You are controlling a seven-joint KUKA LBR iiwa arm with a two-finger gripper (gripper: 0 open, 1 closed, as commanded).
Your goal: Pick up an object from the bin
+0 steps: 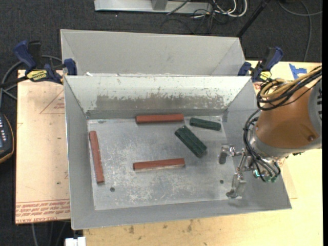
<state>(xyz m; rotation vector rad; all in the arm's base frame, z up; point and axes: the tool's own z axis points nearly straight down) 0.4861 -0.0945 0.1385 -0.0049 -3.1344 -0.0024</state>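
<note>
1. A grey metal bin [179, 212] seen from above, with sloping walls and a flat, scuffed floor carrying five small loose things.
2. The robot arm enters from the right. Its wrist wears a rounded orange cover [287, 123], with dark cables [279, 88] looped on the far side of the cover.
3. The tool [230, 171] hangs over the right end of the bin floor, close to the right wall. Its two thin metal fingers [224, 155] are spread apart, one farther and one nearer, with bare bin floor showing between them.
4. Nearest to the tool is a dark green block [190, 141], just to its left and a little farther back. It lies on a slant, with its far end toward the left and its near end toward the right.
5. A second, smaller dark green block [205, 123] lies farther back and a little right of the first, near the foot of the far wall. It lies almost straight across the bin.
6. A reddish-brown bar [159, 119] lies along the foot of the far wall, just left of that smaller block.
7. A second reddish-brown bar [159, 164] lies across the middle of the floor, left of the tool and well apart from it.
8. A third reddish-brown bar [96, 157] lies along the foot of the left wall, running from far to near.
</note>
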